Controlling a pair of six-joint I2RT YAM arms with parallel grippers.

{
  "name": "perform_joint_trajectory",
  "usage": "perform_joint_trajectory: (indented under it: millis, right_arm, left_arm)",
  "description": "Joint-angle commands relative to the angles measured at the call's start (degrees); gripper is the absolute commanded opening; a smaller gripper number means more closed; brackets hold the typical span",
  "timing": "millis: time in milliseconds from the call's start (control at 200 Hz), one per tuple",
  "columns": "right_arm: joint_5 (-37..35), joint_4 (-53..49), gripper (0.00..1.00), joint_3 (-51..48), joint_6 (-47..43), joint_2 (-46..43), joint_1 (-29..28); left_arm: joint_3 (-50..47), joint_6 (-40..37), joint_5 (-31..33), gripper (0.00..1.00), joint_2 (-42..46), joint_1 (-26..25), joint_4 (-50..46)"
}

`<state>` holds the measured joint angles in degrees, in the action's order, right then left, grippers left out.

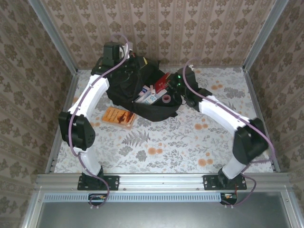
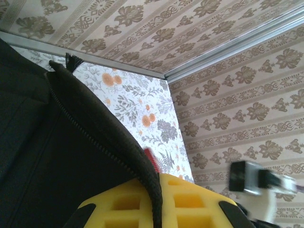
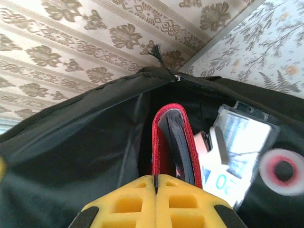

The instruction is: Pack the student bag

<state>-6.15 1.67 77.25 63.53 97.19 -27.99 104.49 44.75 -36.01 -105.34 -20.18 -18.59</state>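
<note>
**Black fabric pinched on the left, right fingers shut at the bag's mouth**

Black and soft, the student bag lies at the far middle of the flowered table, its mouth open upward. Everything below is placed from that bag.

At the bag's near-left corner you have an orange book flat on the table, just beside the fabric.

At the bag's far-left edge sits your left gripper. Its yellow fingers are closed narrow on the bag's zippered rim, which runs down between them in the left wrist view.

Inside the open mouth, from left to right, you can see white boxes, a red case standing on edge, and a roll with a pink ring.

At the bag's right side is your right gripper, its pads pressed flat together with only a thin seam between them. It points into the opening, the red case just past its tips. You cannot tell from these views whether any fabric is caught in that seam.
</note>
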Motion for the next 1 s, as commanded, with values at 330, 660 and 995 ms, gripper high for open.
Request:
perform_joint_trajectory:
  millis: [330,660,995]
  right_arm:
    - [4.8,6.1,0.44,18.1,4.1,22.3,-1.2]
    - [-1.9,-7.0,0.53,11.4,-17.4,7.6,0.2]
    - [0.8,-7.2,0.53,-4.8,-34.8,-10.5,-1.3]
  left_arm:
    - [5.2,-1.1,-1.9,0.00,-2.4,0.7,2.4]
    - [8.4,-3.0,-1.3,0.00,-6.2,0.7,-0.1]
    - [28.3,-11.5,4.5,0.00,-19.2,-3.2,-14.6]
